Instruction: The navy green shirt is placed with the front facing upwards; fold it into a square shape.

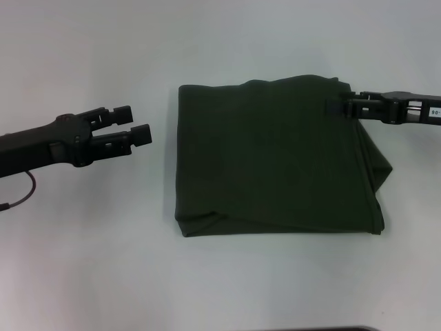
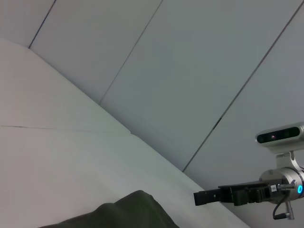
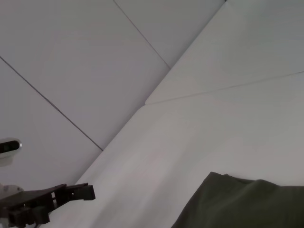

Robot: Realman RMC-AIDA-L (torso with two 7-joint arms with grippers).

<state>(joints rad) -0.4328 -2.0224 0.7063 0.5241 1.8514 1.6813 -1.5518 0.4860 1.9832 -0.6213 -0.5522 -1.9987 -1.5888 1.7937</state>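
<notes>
The navy green shirt (image 1: 275,165) lies folded into a rough square at the middle of the white table, plain side up, with no lettering showing. Its right edge bulges in loose folds. My right gripper (image 1: 335,107) hovers at the shirt's far right corner. In the left wrist view the right gripper (image 2: 202,197) looks shut, with no cloth in it, a short way from the shirt (image 2: 123,211). Off the shirt's left edge, my left gripper (image 1: 132,124) is open and holds nothing. The right wrist view shows the left gripper (image 3: 78,191) farther off and a corner of the shirt (image 3: 247,204).
The white table (image 1: 83,262) runs all around the shirt. Plain grey wall panels (image 2: 190,71) stand behind it. A dark strip (image 1: 331,329) shows at the table's near edge.
</notes>
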